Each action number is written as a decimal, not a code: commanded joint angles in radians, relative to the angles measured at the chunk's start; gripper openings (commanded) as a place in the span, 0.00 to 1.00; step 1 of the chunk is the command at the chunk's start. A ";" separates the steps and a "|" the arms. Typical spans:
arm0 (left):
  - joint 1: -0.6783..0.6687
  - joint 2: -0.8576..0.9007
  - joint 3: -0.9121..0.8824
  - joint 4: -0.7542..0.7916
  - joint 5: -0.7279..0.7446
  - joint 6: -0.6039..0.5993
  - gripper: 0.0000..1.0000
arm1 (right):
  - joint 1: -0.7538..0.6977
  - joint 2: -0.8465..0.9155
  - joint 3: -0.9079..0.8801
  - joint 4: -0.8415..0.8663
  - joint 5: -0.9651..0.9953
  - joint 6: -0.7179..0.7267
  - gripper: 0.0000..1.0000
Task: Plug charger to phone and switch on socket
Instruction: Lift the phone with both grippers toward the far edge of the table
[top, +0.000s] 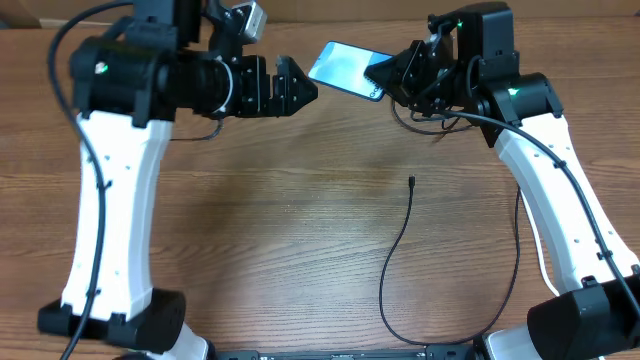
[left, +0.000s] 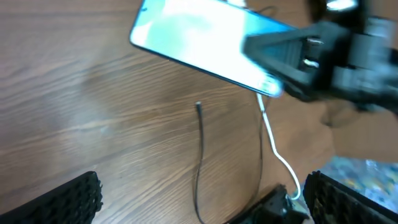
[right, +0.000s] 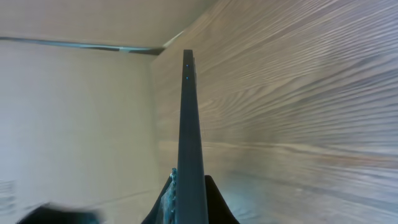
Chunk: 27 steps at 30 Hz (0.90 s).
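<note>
My right gripper (top: 380, 72) is shut on one short end of the phone (top: 345, 67) and holds it, tilted, above the far middle of the table. In the right wrist view the phone (right: 189, 124) shows edge-on between the fingers (right: 189, 202). My left gripper (top: 300, 88) is open and empty just left of the phone, its fingers wide apart in the left wrist view (left: 205, 204). The charger's connector tip (top: 411, 181) lies on the table below the phone; its black cable (top: 386, 290) loops toward the front. It also shows in the left wrist view (left: 199, 149). The socket is not in view.
A white cord (left: 273, 146) runs under the phone toward a black part (left: 273, 208) near my left fingers. A cardboard wall (right: 74, 106) stands along the table's far edge. The arm bases (top: 120, 320) (top: 580, 320) stand at the front corners.
</note>
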 joint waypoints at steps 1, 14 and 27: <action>-0.008 0.031 -0.010 0.026 -0.055 -0.177 1.00 | -0.004 -0.023 0.020 0.048 -0.072 0.109 0.04; -0.009 0.078 -0.010 0.225 -0.031 -0.930 1.00 | 0.006 -0.023 0.020 0.274 -0.048 0.557 0.04; -0.032 0.080 -0.010 0.415 -0.003 -1.073 0.98 | 0.084 -0.023 0.020 0.342 -0.077 0.766 0.04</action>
